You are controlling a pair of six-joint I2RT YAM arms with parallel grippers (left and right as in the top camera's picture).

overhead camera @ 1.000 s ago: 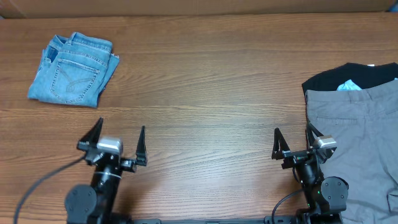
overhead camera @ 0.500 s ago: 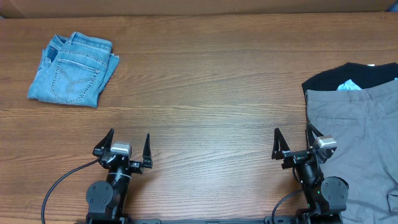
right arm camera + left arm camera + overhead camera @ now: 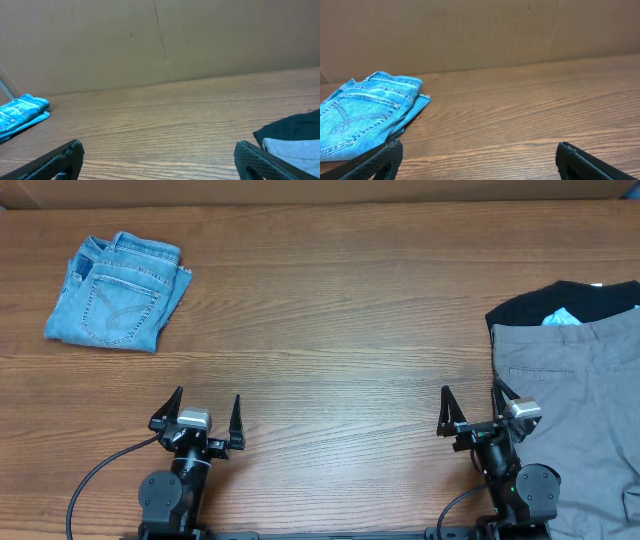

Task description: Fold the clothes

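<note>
Clothes lie in two places. Folded jeans (image 3: 117,292) rest at the surface's (image 3: 330,310) far left, back pocket up, waistband at the far end, long axis running near-to-far and leaning right. The overhead and right wrist views show grey trousers (image 3: 575,400) overlapping a black top (image 3: 560,302) at the right edge; the left wrist view sees just the jeans. Both arms sit low at the near edge, aimed at the far side. The left fingers (image 3: 236,418) and right fingers (image 3: 444,408) are spread wide, holding nothing.
</note>
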